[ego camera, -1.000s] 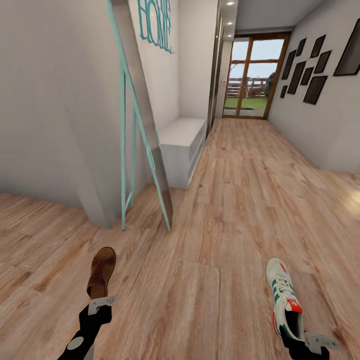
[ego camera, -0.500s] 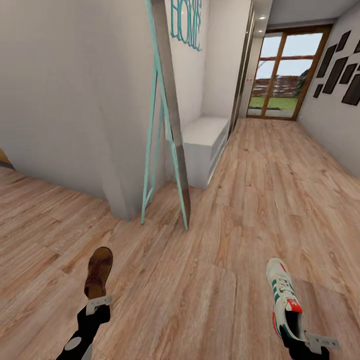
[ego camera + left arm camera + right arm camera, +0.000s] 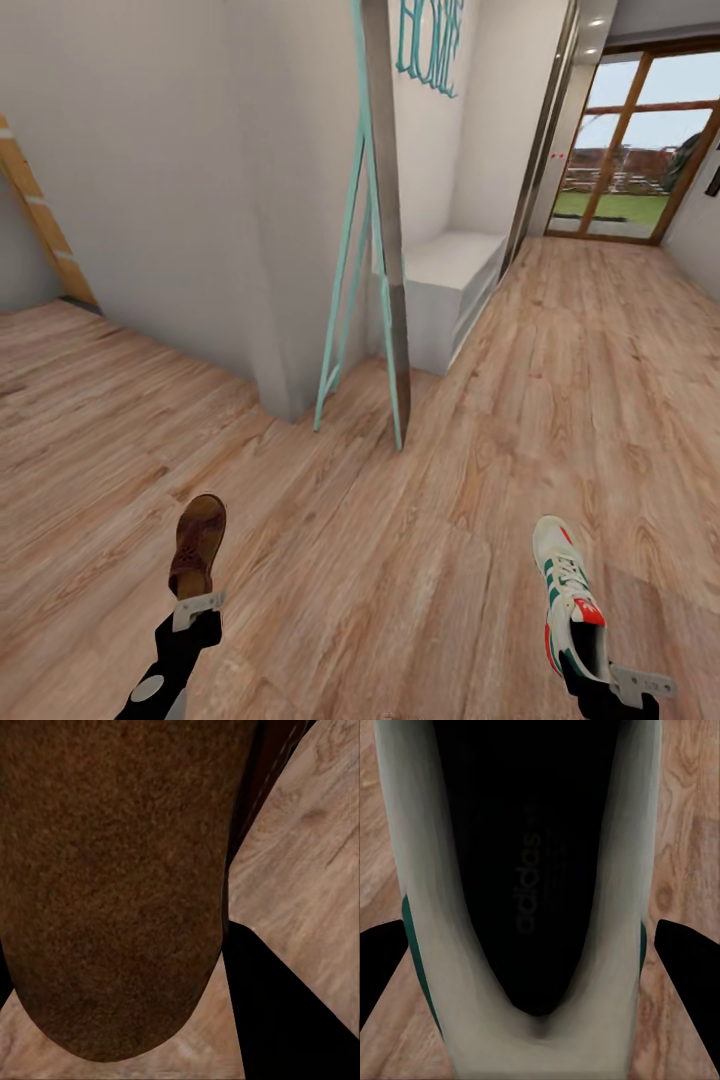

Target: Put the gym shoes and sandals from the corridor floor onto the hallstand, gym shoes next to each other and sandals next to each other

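In the head view my left gripper [image 3: 196,606] is shut on the heel of a dark brown sandal [image 3: 199,542], held toe forward above the corridor floor [image 3: 400,560]. My right gripper [image 3: 604,684] is shut on the heel of a white gym shoe [image 3: 568,596] with green stripes and a red-orange tongue patch. Up close, the left wrist view has the sandal's brown surface [image 3: 112,885] beside one black finger [image 3: 292,1012]. In the right wrist view the gym shoe's dark opening [image 3: 525,870] sits between two black fingers [image 3: 379,971]. The pale-grey hallstand [image 3: 455,285] stands ahead against the left wall.
A tall mirror on a turquoise easel frame [image 3: 385,230] leans at the wall corner [image 3: 280,300] between me and the hallstand. Turquoise "HOME" letters [image 3: 430,40] hang above. A glass door [image 3: 625,150] ends the corridor. A wooden slanted piece [image 3: 40,220] shows far left.
The whole picture has shifted: the wall corner, mirror and hallstand now lie further right, so the camera has turned left. Both grippers hold their shoes in the same spots in view.
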### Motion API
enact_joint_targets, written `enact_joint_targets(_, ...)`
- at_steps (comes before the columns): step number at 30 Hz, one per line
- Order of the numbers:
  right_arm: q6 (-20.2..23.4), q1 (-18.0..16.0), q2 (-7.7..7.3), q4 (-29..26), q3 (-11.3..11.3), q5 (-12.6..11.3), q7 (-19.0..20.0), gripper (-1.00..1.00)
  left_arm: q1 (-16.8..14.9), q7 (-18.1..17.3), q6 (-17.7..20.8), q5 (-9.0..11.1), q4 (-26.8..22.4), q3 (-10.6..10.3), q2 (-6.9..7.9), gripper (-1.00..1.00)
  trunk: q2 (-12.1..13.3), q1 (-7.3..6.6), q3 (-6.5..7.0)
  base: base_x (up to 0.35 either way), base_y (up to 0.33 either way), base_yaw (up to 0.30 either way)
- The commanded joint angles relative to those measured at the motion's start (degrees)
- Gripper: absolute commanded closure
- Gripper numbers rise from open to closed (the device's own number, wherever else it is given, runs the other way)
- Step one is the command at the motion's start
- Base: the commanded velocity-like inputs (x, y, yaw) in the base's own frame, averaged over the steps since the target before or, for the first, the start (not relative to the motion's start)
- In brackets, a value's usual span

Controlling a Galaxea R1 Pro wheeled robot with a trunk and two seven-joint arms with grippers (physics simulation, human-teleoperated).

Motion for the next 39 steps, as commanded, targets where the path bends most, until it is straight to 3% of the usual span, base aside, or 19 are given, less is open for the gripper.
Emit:
enact_joint_targets(1,-0.11,-0.04,-0.02,0.07,-0.12,-0.57,0.51,1.00,-0.06,0.06,-0.14,-0.03,0.04,0.01,-0.01,1.00,-0.02,-0.04,-0.07,-0.215,-0.203,0.278)
enact_joint_targets(25,-0.11,-0.04,0.01,-0.02,-0.13,-0.57,0.51,1.00,-0.04,0.14,-0.13,-0.03,-0.04,0.17,0.08,1.00,-0.02,-0.04,-0.80,-0.220,-0.203,0.278)
enact_joint_targets(39,-0.11,-0.03,0.02,-0.02,-0.12,-0.57,0.51,1.00,-0.04,0.14,-0.13,-0.03,0.04,0.17,0.07,1.00,-0.02,-0.04,-1.23,-0.320,-0.041,0.278)
